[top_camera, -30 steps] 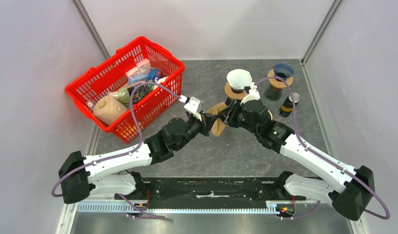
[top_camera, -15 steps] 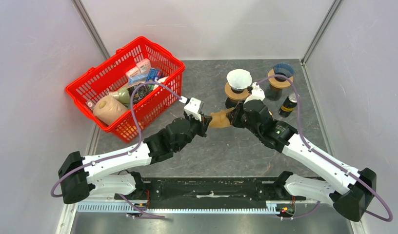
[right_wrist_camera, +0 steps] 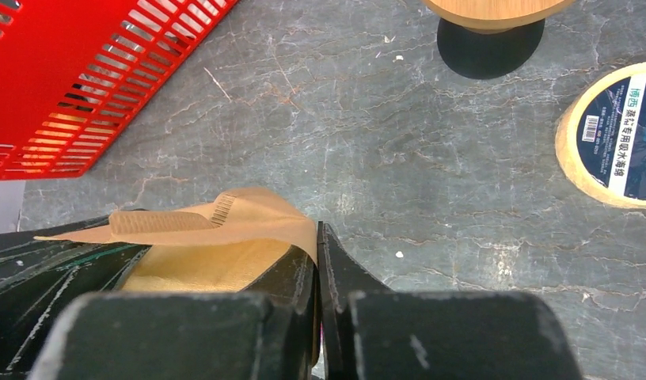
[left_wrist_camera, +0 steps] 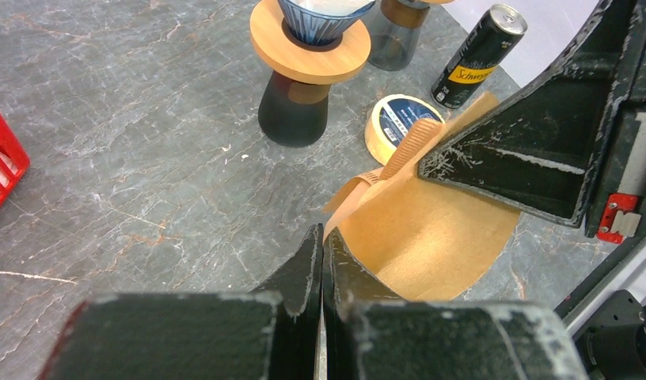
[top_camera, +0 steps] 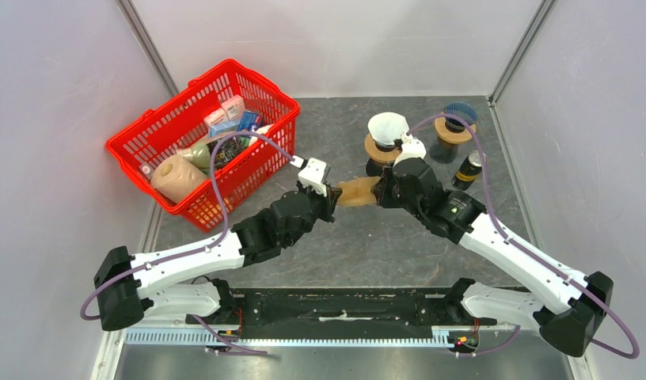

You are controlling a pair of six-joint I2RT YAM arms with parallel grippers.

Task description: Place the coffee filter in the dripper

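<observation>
Filter (top_camera: 356, 192), brown paper, is hanging in the air just in front of the dripper (top_camera: 387, 129), stretched between the two pincers. The can (left_wrist_camera: 479, 56), standing right of the dripper, is showing yellow lettering that begins "Schwe". The tape (right_wrist_camera: 612, 134), lying flat beside the dripper's dark base, is carrying a blue-and-white label with Chinese characters and a barcode. The dripper is sitting on a wooden collar and is already holding a white paper (top_camera: 388, 124). A second dripper (top_camera: 459, 115), blue and also on a wooden collar, is standing further right of it. The basket (top_camera: 155, 128), red, is sitting well left of the dripper and is holding a paper roll (top_camera: 176, 176), small boxes (top_camera: 226, 115) and other packets. The left gripper (left_wrist_camera: 321, 247) is pinching the filter's near edge, its jaws pressed almost together on the paper. The right gripper (right_wrist_camera: 316, 252) is clamping the opposite edge in the same way, jaws nearly touching, with the filter's ribbed seam (right_wrist_camera: 165, 221) curling up beside it.
</observation>
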